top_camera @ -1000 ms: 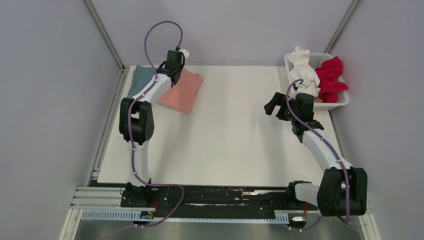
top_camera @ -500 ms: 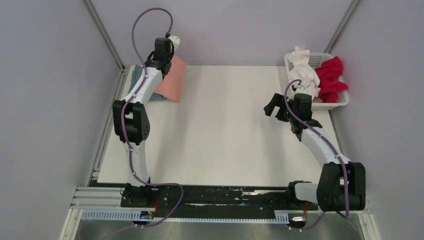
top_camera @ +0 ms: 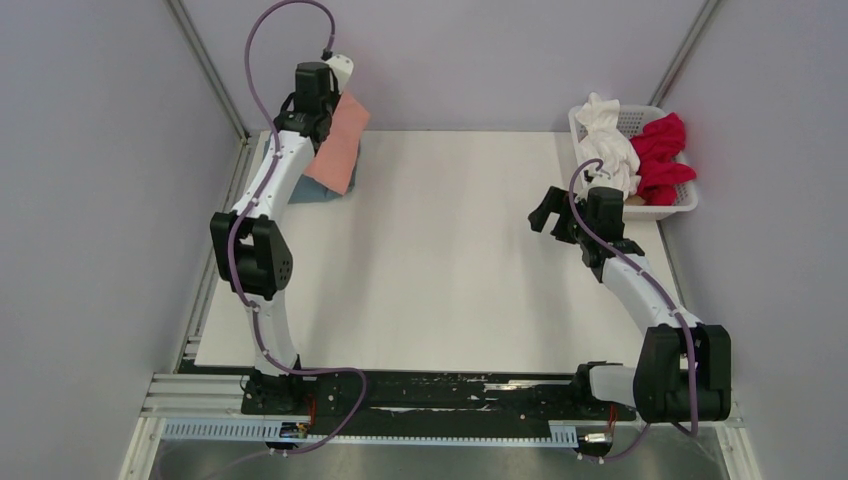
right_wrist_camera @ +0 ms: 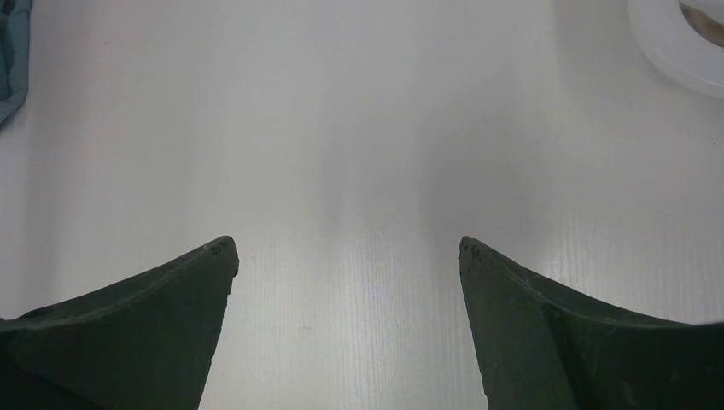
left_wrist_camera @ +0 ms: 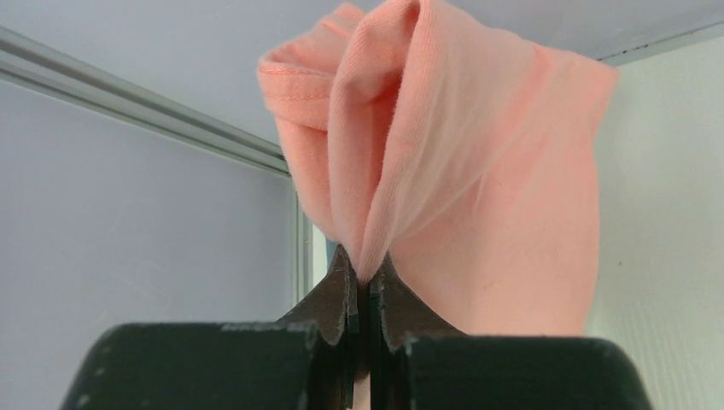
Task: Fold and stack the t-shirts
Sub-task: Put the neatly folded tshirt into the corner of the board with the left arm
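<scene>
My left gripper [top_camera: 322, 108] is raised at the far left corner and shut on a fold of the salmon-pink t-shirt [top_camera: 337, 150], which hangs from it. The wrist view shows the jaws [left_wrist_camera: 365, 266] pinching the pink cloth [left_wrist_camera: 461, 154]. The folded blue-grey t-shirt [top_camera: 322, 194] lies on the table under the hanging shirt; its edge also shows in the right wrist view [right_wrist_camera: 8, 73]. My right gripper [top_camera: 548, 212] is open and empty above the bare table [right_wrist_camera: 348, 248]. The white t-shirt [top_camera: 606, 148] and the crimson red t-shirt [top_camera: 664, 155] sit bunched in the basket.
The white lattice basket [top_camera: 682, 207] stands at the far right of the table, just behind my right arm. Grey walls and metal frame rails [top_camera: 210, 70] close in the far left corner near my left gripper.
My left gripper has lifted the salmon-pink t-shirt and carried it left and back, over the blue-grey one. The right arm has not moved.
</scene>
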Controlling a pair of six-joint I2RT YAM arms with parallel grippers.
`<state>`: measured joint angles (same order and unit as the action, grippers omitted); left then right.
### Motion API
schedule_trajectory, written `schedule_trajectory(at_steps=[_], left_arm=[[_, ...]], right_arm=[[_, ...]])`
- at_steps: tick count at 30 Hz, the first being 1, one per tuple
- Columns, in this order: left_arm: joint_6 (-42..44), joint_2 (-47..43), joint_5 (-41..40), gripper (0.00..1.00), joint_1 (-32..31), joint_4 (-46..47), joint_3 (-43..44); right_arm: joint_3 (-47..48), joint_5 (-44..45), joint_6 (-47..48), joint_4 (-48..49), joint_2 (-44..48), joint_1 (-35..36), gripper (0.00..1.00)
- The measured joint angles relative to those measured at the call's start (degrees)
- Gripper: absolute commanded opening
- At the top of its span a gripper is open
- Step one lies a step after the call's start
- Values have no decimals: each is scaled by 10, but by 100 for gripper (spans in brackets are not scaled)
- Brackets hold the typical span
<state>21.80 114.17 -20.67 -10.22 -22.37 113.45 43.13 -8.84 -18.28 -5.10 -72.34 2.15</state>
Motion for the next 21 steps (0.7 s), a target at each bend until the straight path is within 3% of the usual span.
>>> schedule_trajectory(at_steps=[11,21], left_arm=[[-21,5,43,0,21,-16,3],[-52,104,98,0,84,-20,55]], right_arm=[[0,3,0,-2,-7,0,100],[0,9,0,-3,-7,0,100]])
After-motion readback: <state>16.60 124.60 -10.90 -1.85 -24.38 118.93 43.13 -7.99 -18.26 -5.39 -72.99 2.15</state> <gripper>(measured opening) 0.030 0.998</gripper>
